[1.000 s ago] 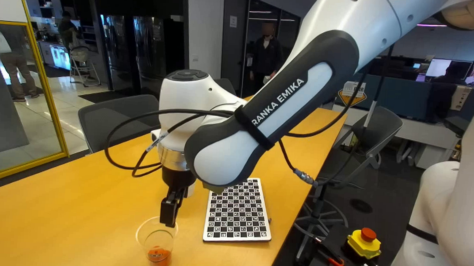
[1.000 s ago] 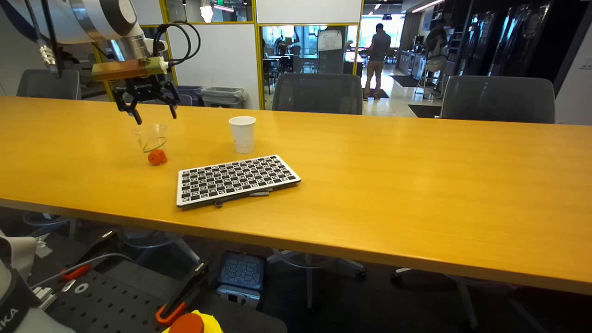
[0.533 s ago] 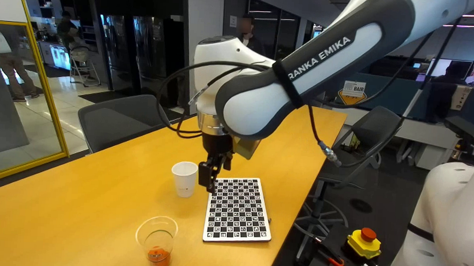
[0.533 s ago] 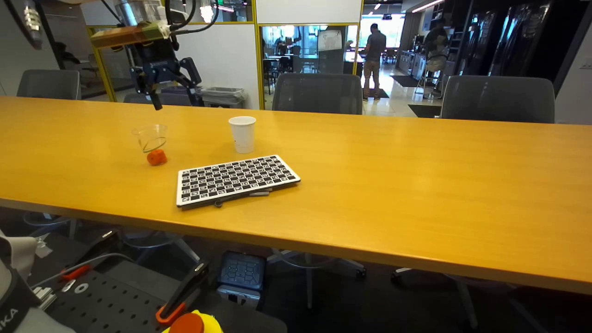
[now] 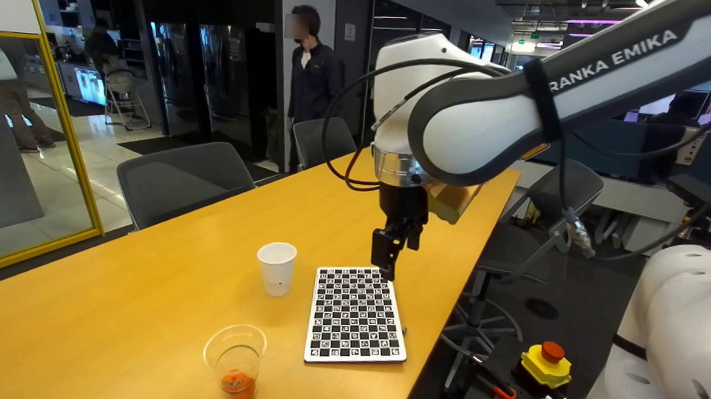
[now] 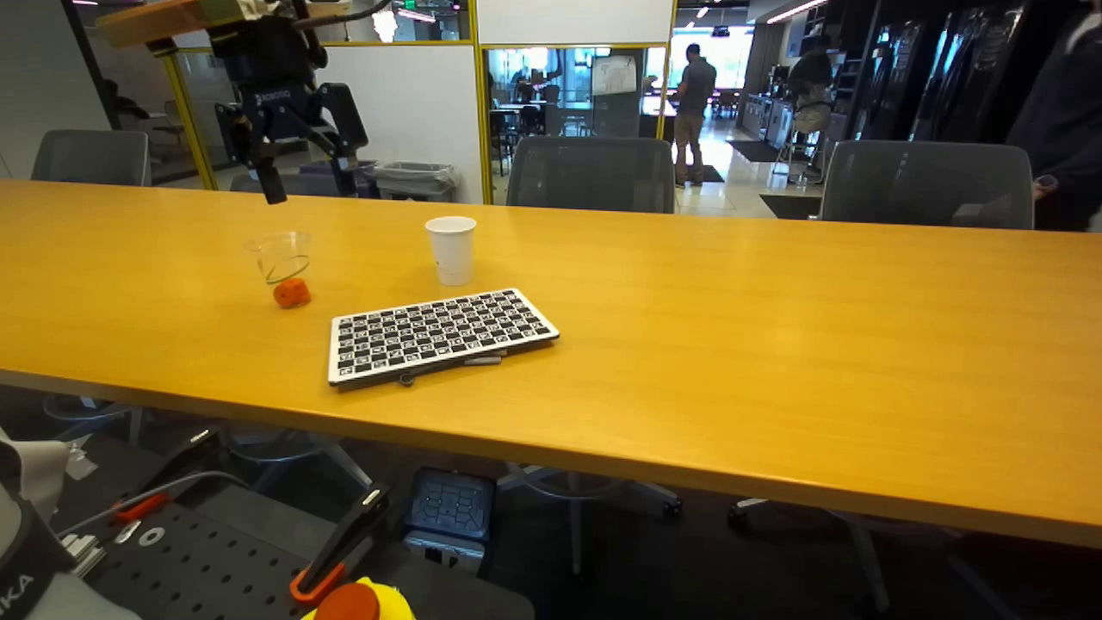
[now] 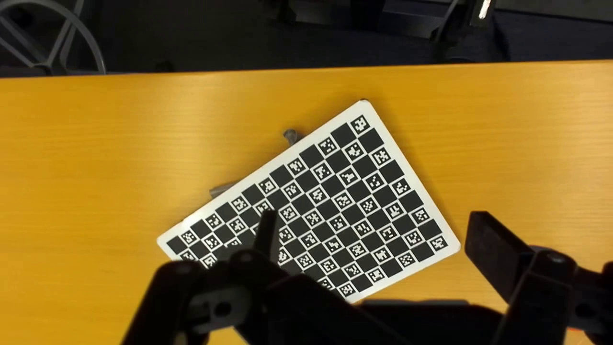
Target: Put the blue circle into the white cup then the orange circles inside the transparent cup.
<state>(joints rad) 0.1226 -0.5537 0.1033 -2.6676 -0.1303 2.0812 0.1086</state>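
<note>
In an exterior view the transparent cup [image 5: 235, 358] stands upright on the table [image 5: 112, 320], near left, with the orange circles [image 5: 238, 388] inside; the white cup [image 5: 277, 271] stands farther off, left of the checkered board [image 5: 357, 315]. I cannot place the blue circle. In an exterior view the gripper [image 6: 311, 195] hangs above the table, fingers [image 6: 270, 183] parted. In the wrist view they stand wide apart, one overlapping the board.

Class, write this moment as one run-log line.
gripper: open, raised; white cup: upright on table; orange circles: in transparent cup; blue circle: not visible
</note>
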